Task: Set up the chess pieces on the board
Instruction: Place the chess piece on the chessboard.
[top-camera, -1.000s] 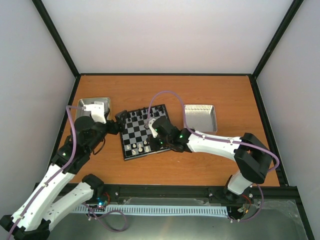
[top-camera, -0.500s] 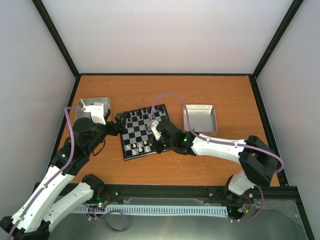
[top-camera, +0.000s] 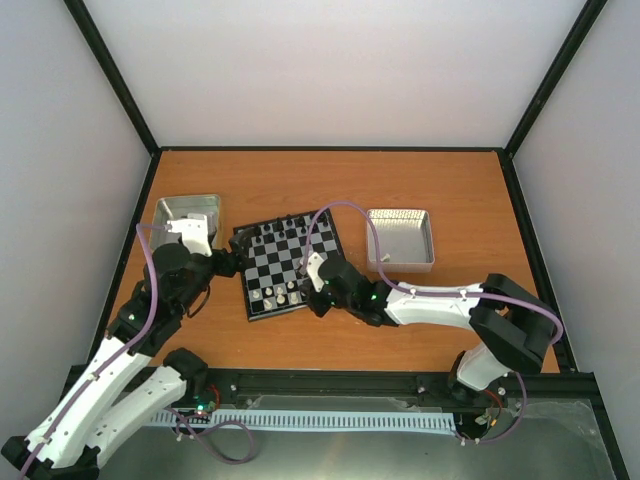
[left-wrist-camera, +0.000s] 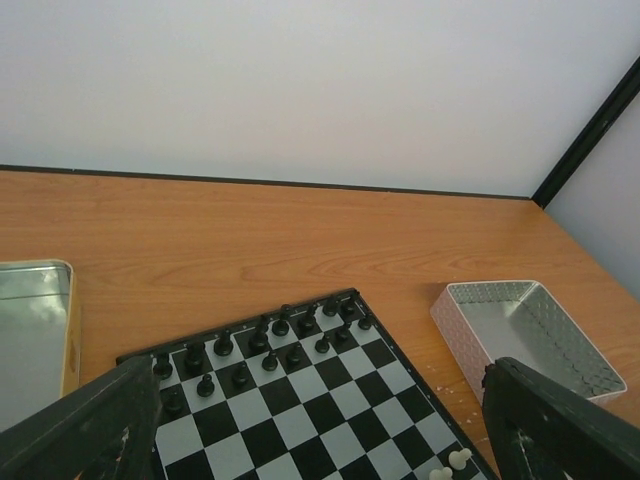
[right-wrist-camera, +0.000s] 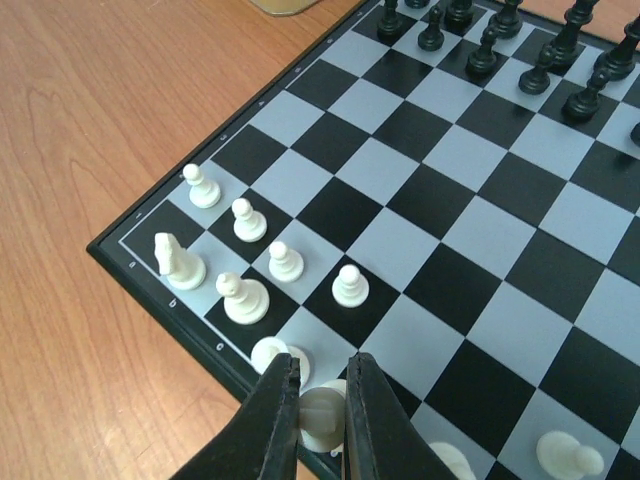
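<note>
Chess pieces (right-wrist-camera: 349, 285) of glossy cream-white plastic stand clustered on the board (top-camera: 275, 265) in its two nearest rows, four small round-headed pawns in a slanting line with a horse-headed knight (right-wrist-camera: 178, 258) and a taller figure behind them at the near corner. The right arm comes in from the right of the board, its white forearm low and nearly level, its wrist bent down over the board's near edge. The right gripper (right-wrist-camera: 320, 385) has its two slim black fingers drawn almost together, pinching a single white piece (right-wrist-camera: 320, 418) at the board's near border; whether that piece stands on the surface or is lifted off it cannot be told. The left arm stretches forward and bends at the elbow, bringing the left gripper (left-wrist-camera: 320, 367) level with the board's left edge, its dark matte jaws spread wide with nothing between them. The board is flat and square, with black and silvery-grey checks inside a thin black rim, and it lies slightly askew on the orange wood-grain table (top-camera: 400, 180). Tiny black figures (left-wrist-camera: 270, 350) fill its two far rows. Left of the board sits a smooth silver metal tray (top-camera: 185, 208); right of it sits a second tray (left-wrist-camera: 520, 330) with dimpled walls. A purple cable (top-camera: 330, 210) arcs over the board's far right corner.
</note>
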